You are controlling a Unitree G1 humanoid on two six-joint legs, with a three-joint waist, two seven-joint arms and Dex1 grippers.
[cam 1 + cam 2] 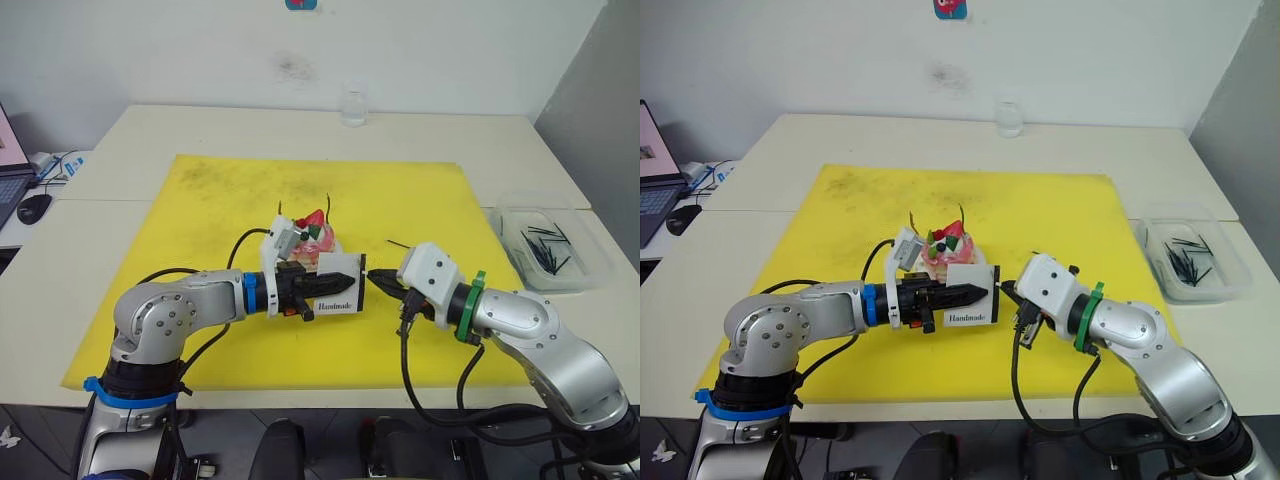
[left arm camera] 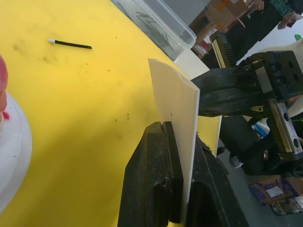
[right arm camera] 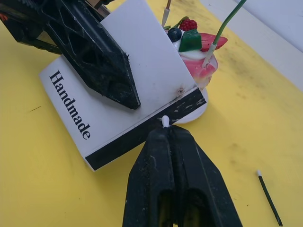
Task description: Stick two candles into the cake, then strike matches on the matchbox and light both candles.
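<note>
On the yellow mat (image 1: 200,220), all positions are referenced to the cake (image 1: 312,236).

Cake: near the mat's centre, on a white plate (image 3: 201,109); strawberry on top.
Candles: greenish candle (image 3: 226,26) and pinkish candle (image 3: 166,9) both stand inserted in the cake.
Matchbox (image 3: 118,90): just in front of the cake, held upright off the mat, black strip (image 3: 151,130) facing the right gripper, word "Handmade" visible.
Left gripper (image 1: 335,285): fingers clamped on the matchbox, one on each flat face.
Right gripper (image 3: 173,137): fingers closed on a match (image 3: 165,121); its white head protrudes from the tips and sits at the black strip.
Loose match (image 3: 269,197): lying on the mat to the right of the cake, apart from the plate.
Clear plastic tray (image 1: 590,275): on the table (image 1: 480,140) well to the right of the cake, off the mat; contains a scatter of dark matches (image 1: 545,250).
Glass (image 1: 353,106): on the table far behind the cake.
Laptop and mouse (image 1: 34,207): far left of the cake.
</note>
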